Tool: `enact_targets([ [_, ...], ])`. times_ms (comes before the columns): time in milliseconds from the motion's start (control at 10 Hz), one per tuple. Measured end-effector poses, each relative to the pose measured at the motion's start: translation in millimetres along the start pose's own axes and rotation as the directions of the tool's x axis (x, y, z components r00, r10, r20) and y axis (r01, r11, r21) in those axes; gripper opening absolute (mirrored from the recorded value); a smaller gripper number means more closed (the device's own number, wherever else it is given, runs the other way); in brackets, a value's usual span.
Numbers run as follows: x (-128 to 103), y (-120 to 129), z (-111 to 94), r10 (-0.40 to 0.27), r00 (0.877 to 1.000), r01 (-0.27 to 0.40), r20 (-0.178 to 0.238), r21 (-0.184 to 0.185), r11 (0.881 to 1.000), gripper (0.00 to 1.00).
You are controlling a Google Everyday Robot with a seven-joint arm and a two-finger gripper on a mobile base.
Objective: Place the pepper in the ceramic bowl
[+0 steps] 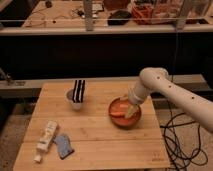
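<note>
The ceramic bowl (119,120), wide, shallow and orange-terracotta, sits on the right part of the wooden table (95,155). My gripper (130,110) reaches down from the right on the white arm (165,90) and hangs above the bowl, over its right half. A reddish-orange patch lies in the bowl's left half (116,112). I cannot tell whether it is the pepper or the bowl's own inner surface. The gripper hides part of the bowl's inside.
A small pale grey cup (74,101) holding a black-and-white striped piece (79,90) stands left of the bowl. A white bottle (45,138) and a blue object (63,146) lie at the front left. Black cables (176,137) hang right of the table. A cluttered bench (110,15) runs behind.
</note>
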Motion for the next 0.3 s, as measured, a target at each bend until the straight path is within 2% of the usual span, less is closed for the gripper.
enact_targets([
  [300,1.3,0.7,-1.5,0.0,1.0,0.0,-0.003,-0.005,1.0,0.8],
])
